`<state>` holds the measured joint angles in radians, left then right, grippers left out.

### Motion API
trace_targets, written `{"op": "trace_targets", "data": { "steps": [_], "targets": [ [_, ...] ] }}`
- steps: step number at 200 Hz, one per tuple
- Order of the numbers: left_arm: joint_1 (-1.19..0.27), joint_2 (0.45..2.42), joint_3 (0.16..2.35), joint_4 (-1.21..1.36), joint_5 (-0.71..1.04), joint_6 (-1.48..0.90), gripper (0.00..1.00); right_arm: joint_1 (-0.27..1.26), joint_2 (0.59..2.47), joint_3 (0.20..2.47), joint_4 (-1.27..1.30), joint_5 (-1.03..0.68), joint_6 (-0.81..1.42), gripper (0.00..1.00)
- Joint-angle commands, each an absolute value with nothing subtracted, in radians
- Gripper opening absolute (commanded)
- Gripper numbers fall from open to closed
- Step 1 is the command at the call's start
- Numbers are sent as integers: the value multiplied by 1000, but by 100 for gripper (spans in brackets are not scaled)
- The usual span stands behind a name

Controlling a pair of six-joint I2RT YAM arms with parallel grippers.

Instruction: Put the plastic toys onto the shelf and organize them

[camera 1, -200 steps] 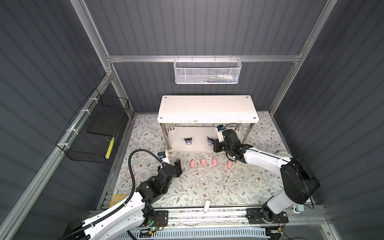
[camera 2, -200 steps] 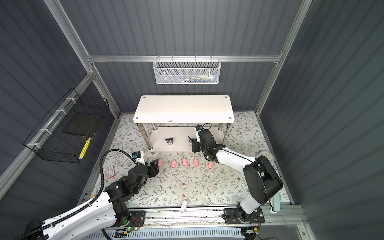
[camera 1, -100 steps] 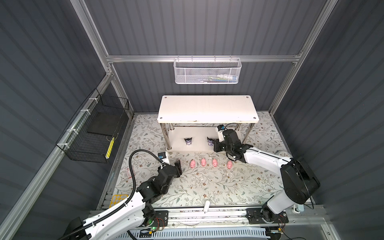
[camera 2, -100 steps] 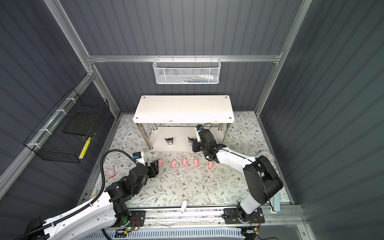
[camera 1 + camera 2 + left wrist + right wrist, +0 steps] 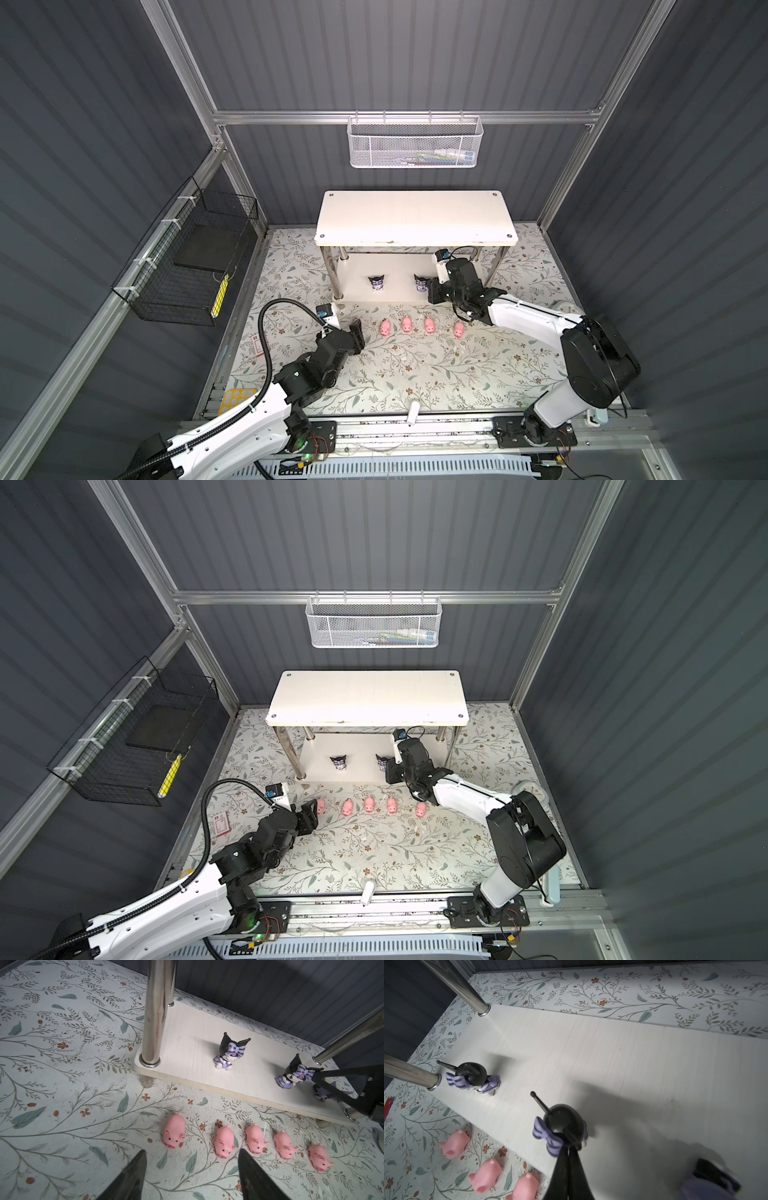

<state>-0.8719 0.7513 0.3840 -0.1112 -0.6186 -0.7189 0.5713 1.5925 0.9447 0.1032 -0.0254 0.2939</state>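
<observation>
Pinching one black ear of a purple toy (image 5: pixel 562 1120), the right gripper (image 5: pixel 569 1151) is holding it at its tips on the low board of the shelf (image 5: pixel 612 1053). A second purple toy (image 5: pixel 473 1076) is standing farther out past those tips, and a third purple toy (image 5: pixel 324 1094) is sitting, half hidden, close beside the fingers. The left gripper (image 5: pixel 192 1150) is hanging open with nothing in it, and five pink pigs (image 5: pixel 173 1132) are sitting in a row on the flowery mat (image 5: pixel 62 1105) just in front of its tips.

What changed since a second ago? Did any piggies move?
Nothing visibly changed. The left gripper still hovers, jaws open, by the pigs. The right gripper keeps its jaws shut by an eared figurine on the shelf.
</observation>
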Motion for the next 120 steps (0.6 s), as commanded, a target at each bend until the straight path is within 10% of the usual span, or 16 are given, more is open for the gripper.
{"op": "trace_targets", "data": {
  "steps": [1,120],
  "targets": [
    [-872,753,377,-100,-636,-718,69,564,1597,963,97,-15,283,0],
    [-872,762,374,-92,-636,-721,69,564,1568,933,95,1,287,0]
  ]
}}
